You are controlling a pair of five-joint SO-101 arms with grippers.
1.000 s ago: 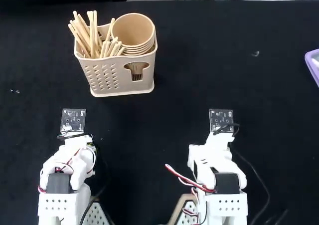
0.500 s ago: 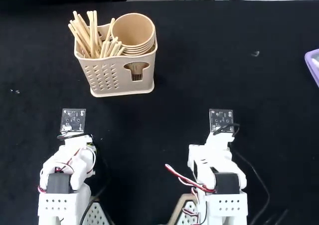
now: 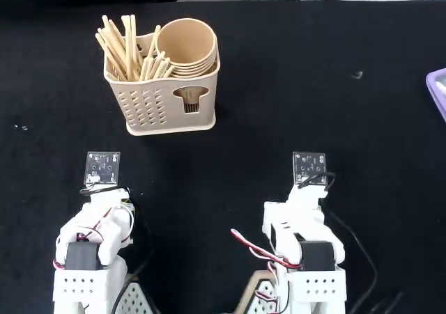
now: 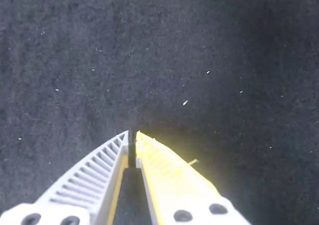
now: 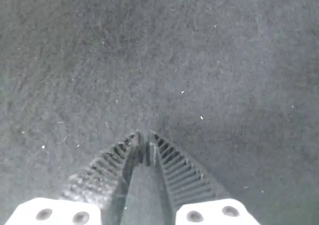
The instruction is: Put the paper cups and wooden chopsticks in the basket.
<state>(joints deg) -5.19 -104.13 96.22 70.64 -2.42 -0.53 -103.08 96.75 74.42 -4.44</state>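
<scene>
paper cups (image 3: 187, 44) and chopsticks (image 3: 128, 42) stand in the basket (image 3: 157, 106); left fingers (image 4: 94, 170) and right fingers (image 5: 175, 166) seem pressed together.

Paper cups (image 3: 187, 44) and wooden chopsticks (image 3: 124, 46) upright inside the beige basket (image 3: 162, 106).

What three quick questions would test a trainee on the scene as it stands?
1. True or false: the chopsticks lie loose on the table, outside the basket.
2. Pick one: the stacked cups sit (A) upright in the basket beside the chopsticks, (B) upside down on the table, (C) in a tool's grip.
3. Fill in: the left tool and the right tool are both ____ over bare table.

Key: 1 false, they stand in the basket; 2 A; 3 shut.
</scene>
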